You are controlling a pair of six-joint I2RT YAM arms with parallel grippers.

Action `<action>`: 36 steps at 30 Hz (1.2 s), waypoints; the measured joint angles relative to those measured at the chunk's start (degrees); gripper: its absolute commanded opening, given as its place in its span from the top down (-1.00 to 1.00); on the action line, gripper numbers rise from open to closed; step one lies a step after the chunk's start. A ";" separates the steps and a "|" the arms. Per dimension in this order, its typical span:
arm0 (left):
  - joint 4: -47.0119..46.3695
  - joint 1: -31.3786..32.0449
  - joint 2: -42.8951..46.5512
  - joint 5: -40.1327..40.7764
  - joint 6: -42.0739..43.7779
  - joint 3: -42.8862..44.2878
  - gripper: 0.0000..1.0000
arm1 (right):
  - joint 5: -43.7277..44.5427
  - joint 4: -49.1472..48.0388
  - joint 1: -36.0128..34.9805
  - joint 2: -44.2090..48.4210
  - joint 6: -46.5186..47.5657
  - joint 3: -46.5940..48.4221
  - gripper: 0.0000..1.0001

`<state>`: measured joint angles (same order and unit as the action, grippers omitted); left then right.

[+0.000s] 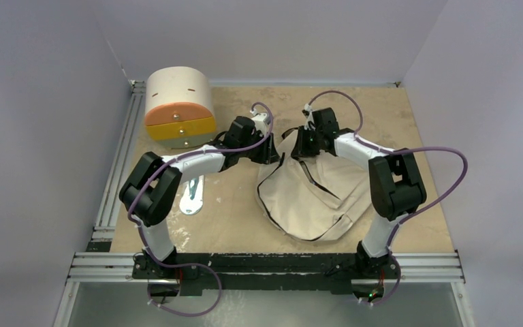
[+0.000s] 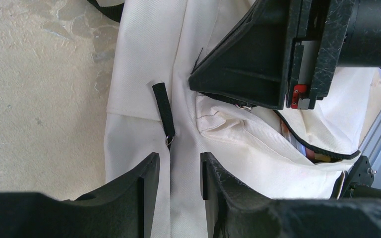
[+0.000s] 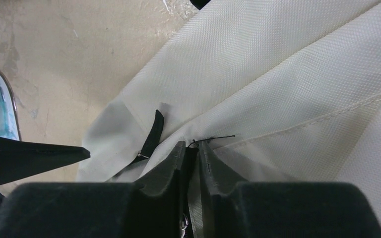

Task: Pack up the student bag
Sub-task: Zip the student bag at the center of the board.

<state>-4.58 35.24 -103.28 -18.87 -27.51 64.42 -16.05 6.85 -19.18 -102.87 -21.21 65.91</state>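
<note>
Right fingers (image 3: 173, 166) close on a student bag (image 3: 287, 89) zipper pull.
Left fingers (image 2: 144, 183) half spread astride cloth, grip unclear; I'd lift both gently.

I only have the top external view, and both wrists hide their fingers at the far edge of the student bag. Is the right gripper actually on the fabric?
Observer: Not quite. The right gripper is closing on a zipper pull of the student bag.
Operator: Where is the other zipper pull?
Observer: The other black zipper pull lies loose on the fabric, just ahead of the left gripper, whose jaws stand apart. Neither gripper holds it.
Operator: Is the bag unzipped at all?
Observer: Partly. The zipper opening gapes a little, and something coloured shows inside.
</note>
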 measured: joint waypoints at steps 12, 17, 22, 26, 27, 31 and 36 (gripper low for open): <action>-0.02 -0.24 0.00 0.00 -0.02 -0.04 0.30 | 0.22 0.07 -0.02 1.01 0.11 -0.04 1.00; -0.02 -0.37 0.00 -0.02 -0.04 -0.04 0.30 | 1.64 0.04 -0.04 5.51 -0.28 -0.04 1.00; -0.02 -0.37 0.00 -0.17 -0.44 -0.04 0.29 | 3.10 0.20 -0.04 8.59 -0.37 -0.04 1.00; -0.09 -0.37 0.00 -0.70 -0.55 -0.02 0.24 | 3.76 0.87 -0.04 8.72 -0.35 -0.07 1.00; -0.22 -0.37 0.00 -0.98 -0.61 -0.04 0.21 | 4.11 0.94 -0.04 8.76 -0.35 -0.13 1.00; -1.81 -0.37 0.00 -2.82 -0.92 -0.02 -0.01 | 4.63 1.01 -0.04 8.87 -0.37 -0.70 1.00; -8.61 -0.37 -0.11 -5.11 -1.49 -0.02 -0.11 | 4.85 1.01 -0.04 8.90 -1.27 -1.42 1.00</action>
<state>-13.19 34.87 -103.39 -23.99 -28.99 64.40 -11.20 7.86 -19.22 -93.97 -22.48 64.49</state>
